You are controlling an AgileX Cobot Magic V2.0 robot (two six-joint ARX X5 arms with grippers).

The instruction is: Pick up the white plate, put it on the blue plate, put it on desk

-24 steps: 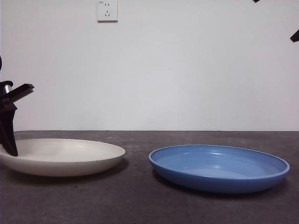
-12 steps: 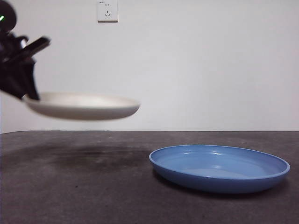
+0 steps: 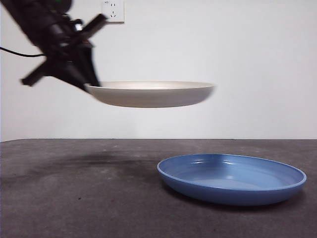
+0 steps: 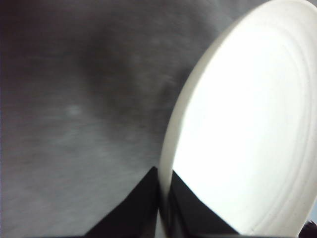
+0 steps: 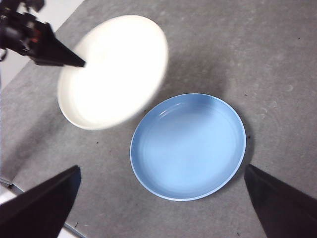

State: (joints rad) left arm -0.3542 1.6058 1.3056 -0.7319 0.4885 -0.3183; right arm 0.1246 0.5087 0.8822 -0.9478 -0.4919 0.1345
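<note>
Currently the left gripper (image 3: 88,82) is clamped on the rim of the white plate (image 3: 151,94), one black jaw above the rim and one below, as the left wrist view shows with the edge pinched between them (image 4: 163,198). Plate hangs in the air, roughly level, held only at that one edge; its far edge is free. It is well clear of the desk (image 3: 74,198), with a soft shadow on the surface beneath it. In the front view its free edge reaches over the near-side rim of the blue plate (image 3: 232,178), with open air between the two. In the right wrist view the white plate (image 5: 113,69) sits beside the blue plate (image 5: 188,146), their outlines close but barely overlapping. Blue plate lies flat on the desk, empty, raised rim unobstructed all round. Desk surface in front of and to both sides of it is bare. Left arm comes in dark from the top corner of the front view, with a wall socket (image 3: 113,11) behind it. Right gripper (image 5: 158,213) hovers high above the blue plate, jaws spread wide, holding nothing, touching nothing.
</note>
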